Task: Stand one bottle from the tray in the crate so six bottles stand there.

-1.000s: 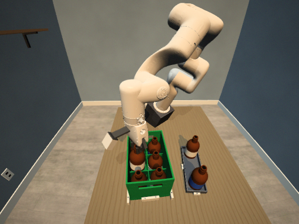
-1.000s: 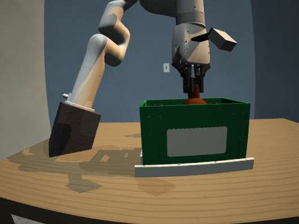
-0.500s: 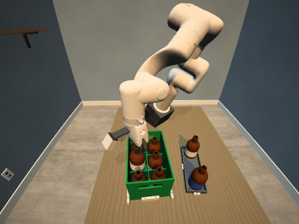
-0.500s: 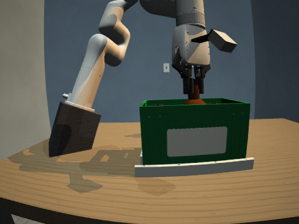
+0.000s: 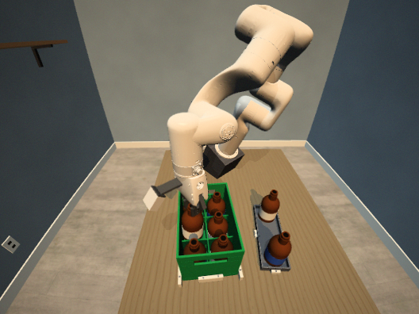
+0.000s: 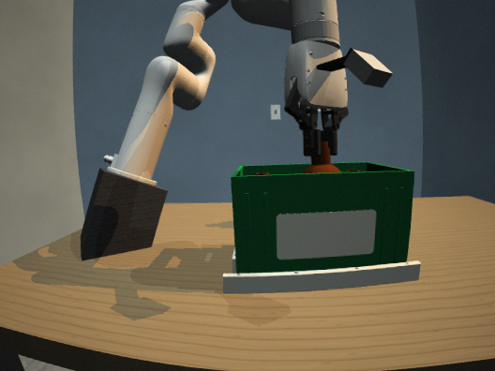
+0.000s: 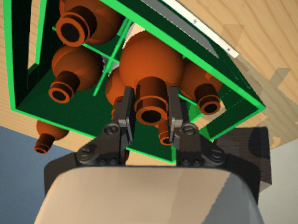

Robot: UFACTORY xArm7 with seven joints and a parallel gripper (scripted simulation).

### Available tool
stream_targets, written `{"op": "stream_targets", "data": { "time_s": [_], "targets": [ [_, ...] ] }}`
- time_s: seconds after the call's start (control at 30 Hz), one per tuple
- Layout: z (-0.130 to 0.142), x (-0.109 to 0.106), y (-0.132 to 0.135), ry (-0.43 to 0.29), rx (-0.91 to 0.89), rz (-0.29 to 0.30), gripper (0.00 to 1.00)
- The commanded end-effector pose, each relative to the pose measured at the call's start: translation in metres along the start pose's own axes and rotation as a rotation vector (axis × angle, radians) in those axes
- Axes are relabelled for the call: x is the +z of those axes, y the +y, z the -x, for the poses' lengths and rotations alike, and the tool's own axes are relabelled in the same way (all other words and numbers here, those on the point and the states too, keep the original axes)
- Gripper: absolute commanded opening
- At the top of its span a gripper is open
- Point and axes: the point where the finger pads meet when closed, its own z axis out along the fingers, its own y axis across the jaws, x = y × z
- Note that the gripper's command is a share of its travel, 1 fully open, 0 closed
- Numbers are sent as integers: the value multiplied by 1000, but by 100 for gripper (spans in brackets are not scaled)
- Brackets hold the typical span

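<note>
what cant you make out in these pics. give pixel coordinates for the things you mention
- Top: base of the bottle with a cream label point(image 5: 192, 222) point(image 7: 150, 60); green crate point(image 5: 210, 258) point(image 6: 253, 225) point(image 7: 137, 14) wall and dividers hide it
- Exterior: tray, not in view
- Wrist: rest of the gripper's body, cut off by the bottom edge
</note>
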Motion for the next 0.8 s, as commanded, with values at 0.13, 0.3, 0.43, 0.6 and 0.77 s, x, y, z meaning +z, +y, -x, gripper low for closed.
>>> {"op": "stream_targets", "data": {
  "time_s": [0.13, 0.3, 0.43, 0.6, 0.77],
  "targets": [
    [-2, 0, 0, 4, 0, -1, 0],
    [-2, 3, 0, 4, 0, -1, 0],
    [-2, 6, 0, 4, 0, -1, 0],
    [-2, 10, 0, 4, 0, -1, 0],
    [-2, 15, 0, 4, 0, -1, 0]
  ]
}}
